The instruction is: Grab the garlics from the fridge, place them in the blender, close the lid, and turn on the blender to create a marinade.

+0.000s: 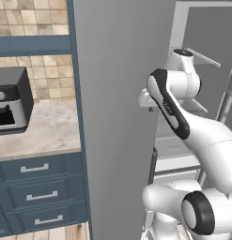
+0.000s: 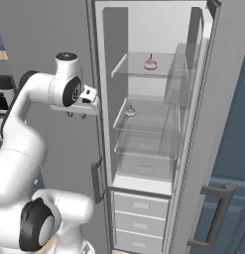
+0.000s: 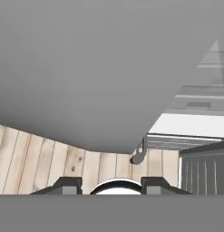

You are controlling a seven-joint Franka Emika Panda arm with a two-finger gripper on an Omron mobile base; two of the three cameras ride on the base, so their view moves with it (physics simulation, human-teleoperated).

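Grey flat-doored fridge [image 2: 158,124] open, two rounded pinkish garlics [image 2: 150,63] on clear shelves.

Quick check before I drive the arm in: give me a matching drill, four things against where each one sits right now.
Things:
1. upper garlic
2. lower garlic
3. gripper
4. black-and-silver countertop appliance

Places:
A. on the stone counter above the blue drawers
B. on the top clear fridge shelf
C. outside the fridge, in front of its closed left door
D. on the second clear fridge shelf

Pairs: 1-B, 2-D, 3-C, 4-A
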